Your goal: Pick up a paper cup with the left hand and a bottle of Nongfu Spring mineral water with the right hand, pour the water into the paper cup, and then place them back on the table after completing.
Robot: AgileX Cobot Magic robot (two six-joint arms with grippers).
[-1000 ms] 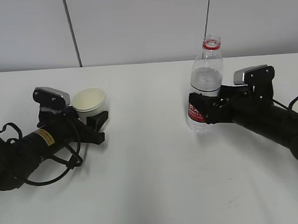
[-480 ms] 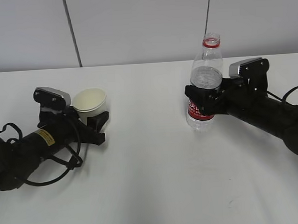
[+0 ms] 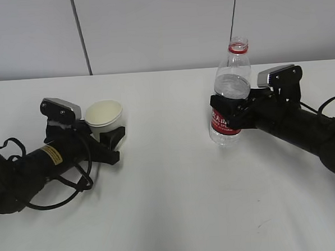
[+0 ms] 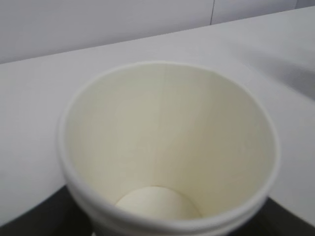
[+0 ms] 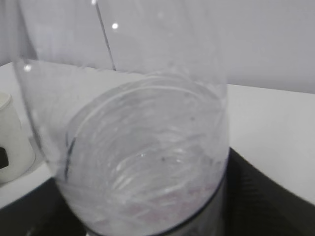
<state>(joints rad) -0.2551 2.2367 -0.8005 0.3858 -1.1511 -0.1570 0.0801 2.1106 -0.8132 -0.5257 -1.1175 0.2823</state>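
Exterior view: I have the left hand (image 3: pixel 103 135) clamped on the paper cup (image 3: pixel 103 115) and the right hand (image 3: pixel 226 112) clamped on the uncapped bottle (image 3: pixel 230 94), both still standing on the table (image 3: pixel 171 204).

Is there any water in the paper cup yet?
No, the paper cup is empty. The left wrist view looks straight into it and shows dry cream walls and a bare bottom. The water is in the bottle.

The paper cup (image 3: pixel 103 115) looked matt and cream, smooth inside. The bottle (image 3: pixel 230 94) was clear glossy plastic with a red film label. The table (image 3: pixel 171 204) appeared smooth, faintly sheened white, perhaps laminate.
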